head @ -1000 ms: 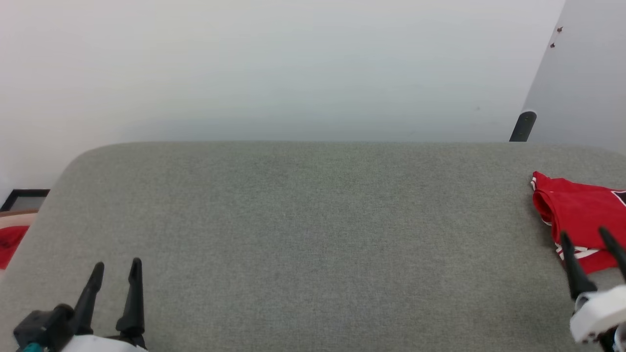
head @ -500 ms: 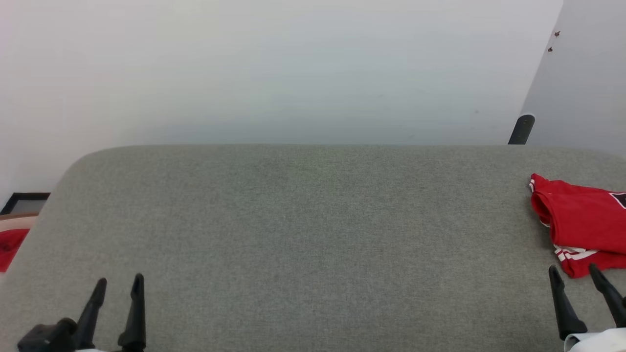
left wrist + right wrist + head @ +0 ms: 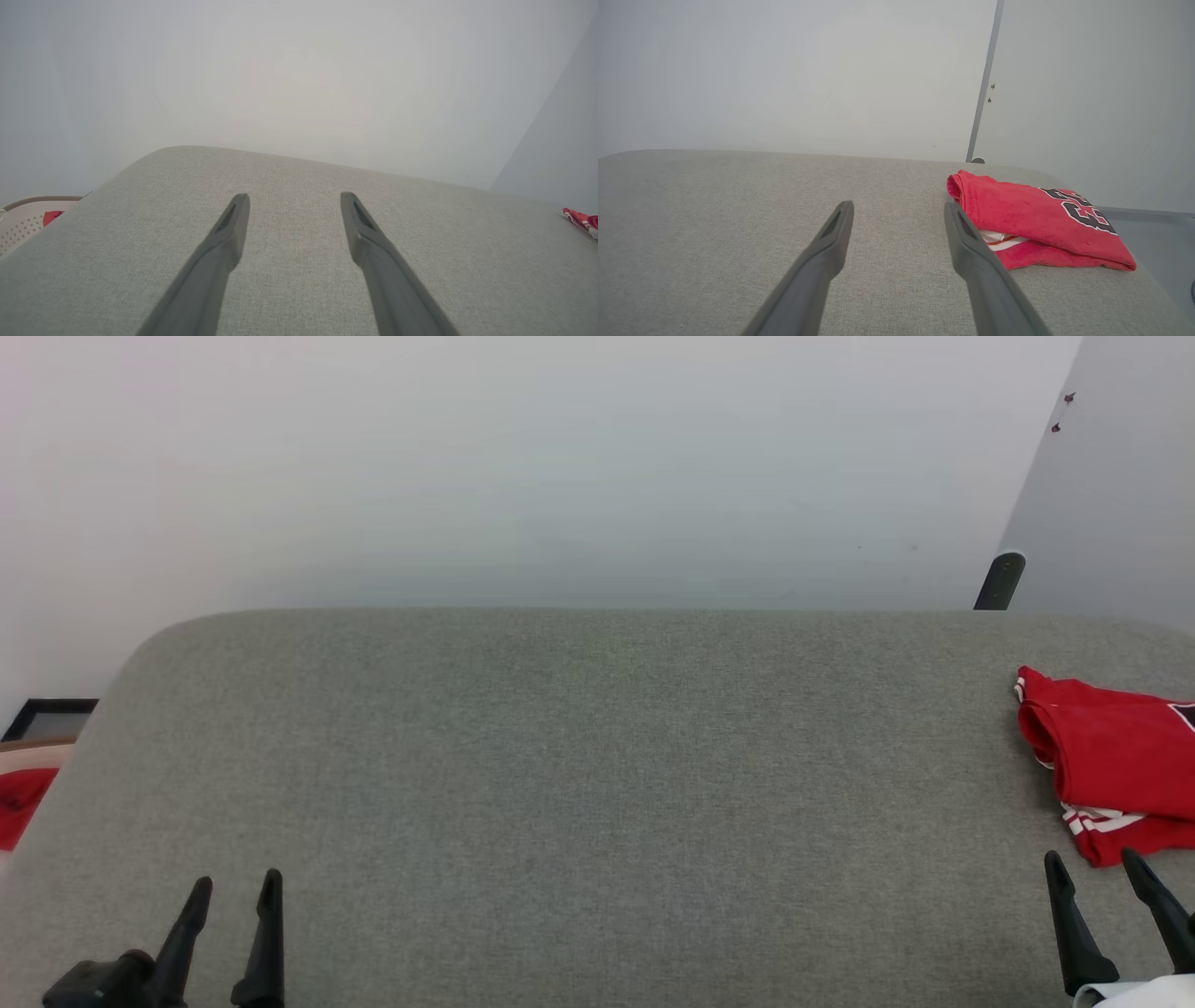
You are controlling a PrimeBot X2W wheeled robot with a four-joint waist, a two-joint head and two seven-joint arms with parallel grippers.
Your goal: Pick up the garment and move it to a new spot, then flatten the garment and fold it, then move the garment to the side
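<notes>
far left, beside the tabletop [image 3: 597, 756], a pale perforated basket [image 3: 23, 224] with a bit of red cloth [image 3: 52, 217] in it. the tabletop is covered in grey fabric, has rounded corners and spans the head view, with a plain pale wall [image 3: 560, 467] behind it. the left end effector [image 3: 237, 882] is at the lower left of the head view, over the near left part of the tabletop. its two dark fingers [image 3: 224, 242] are spread wide, nothing between them, nothing held; cannot tell if the tips touch the fabric. the right end effector [image 3: 1092, 857] is at the lower right, jaws also spread wide with nothing gripped. its tips point toward the garment [image 3: 1111, 765] and sit just short of its near edge, not touching it. in the right wrist view one finger overlaps the garment's left side. the garment is red and folded into a compact stack, lying on the far right of the tabletop near its right edge. rolled fold at its left end, black white-outlined characters on top toward its right end, white and red striped trim peeking out between the layers on the near side. a black post [image 3: 999, 581] stands behind the far right edge of the tabletop, against the wall.
</notes>
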